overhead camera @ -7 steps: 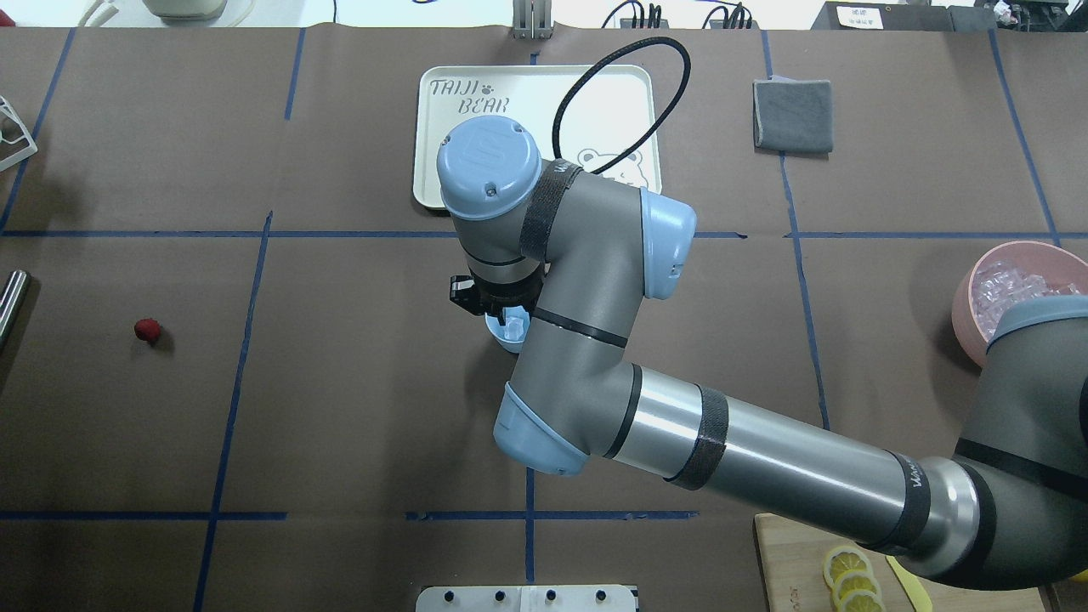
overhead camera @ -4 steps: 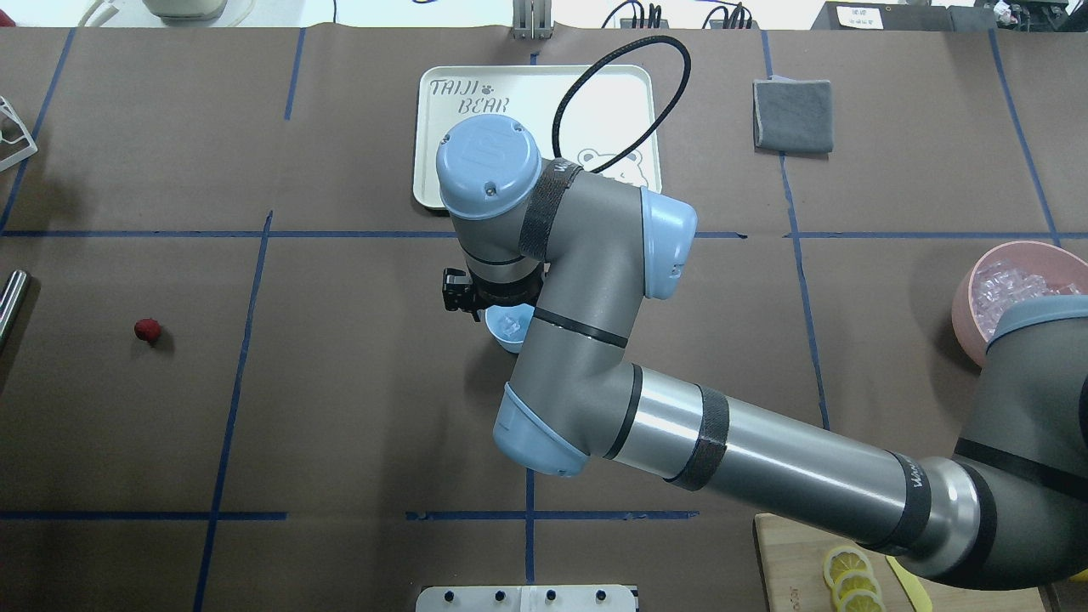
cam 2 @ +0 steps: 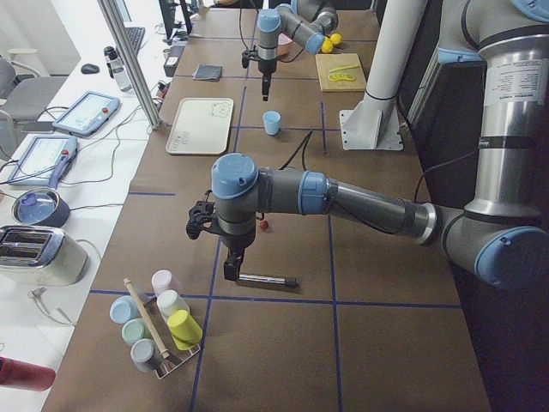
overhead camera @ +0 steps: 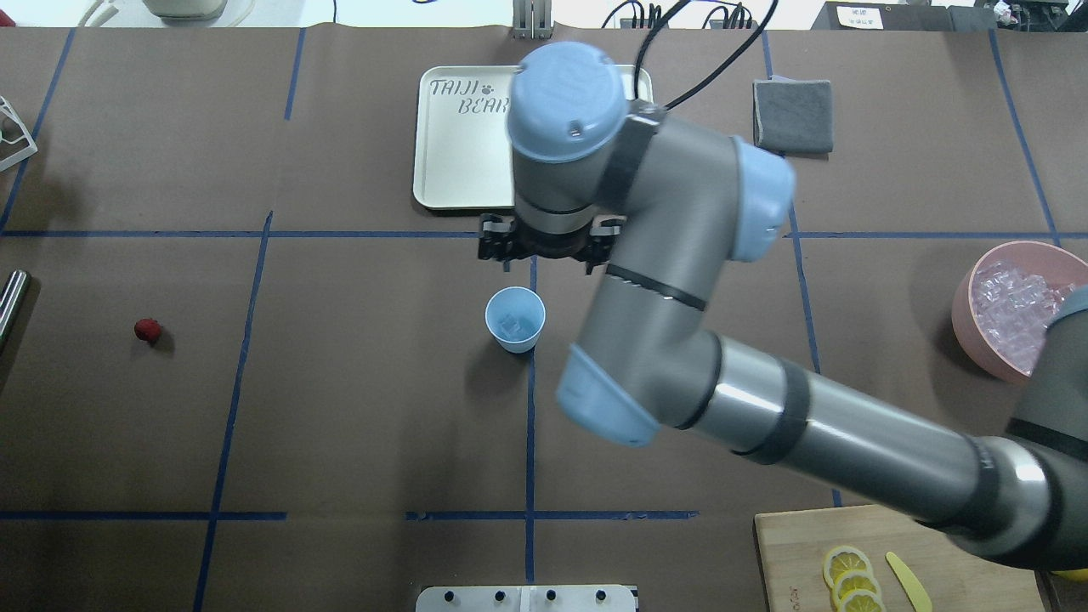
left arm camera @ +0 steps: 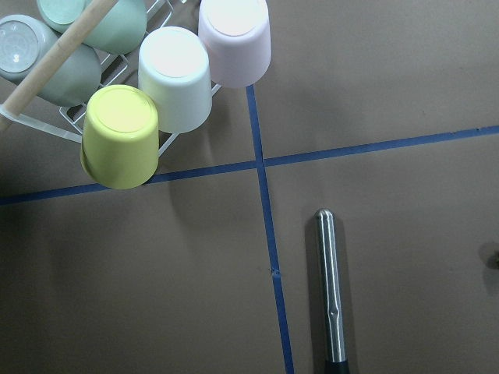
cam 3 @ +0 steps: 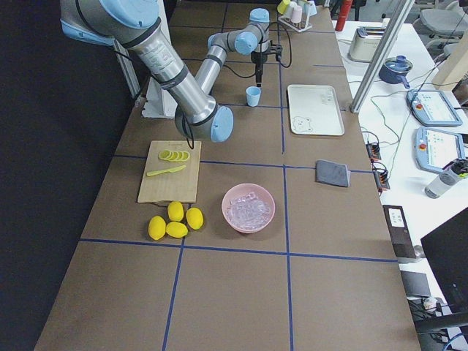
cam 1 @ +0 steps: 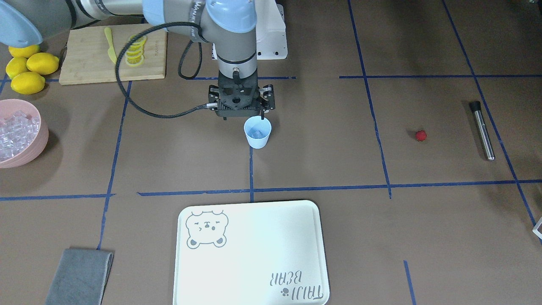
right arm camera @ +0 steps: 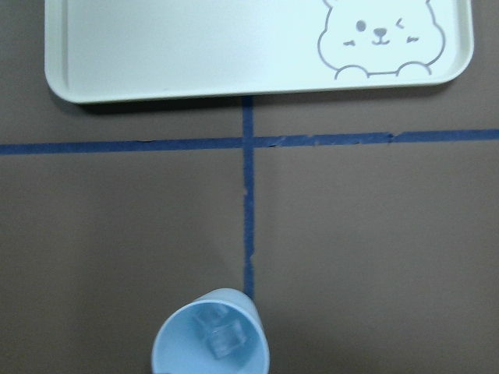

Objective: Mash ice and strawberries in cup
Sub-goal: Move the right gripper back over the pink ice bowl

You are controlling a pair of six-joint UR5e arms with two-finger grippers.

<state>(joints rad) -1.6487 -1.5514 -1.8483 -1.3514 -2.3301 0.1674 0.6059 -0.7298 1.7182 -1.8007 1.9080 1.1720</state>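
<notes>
Where the cup (cam 1: 258, 138) stands, open table (cam 1: 322, 144) lies all around.

"TAIJI BEAR" — on tray (overhead camera: 459, 161)

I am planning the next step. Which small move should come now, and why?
Probably shift the left gripper over the strawberry: the cup holds only ice, the strawberry lies on the table, and that gripper hangs near it, above the metal rod.
</notes>
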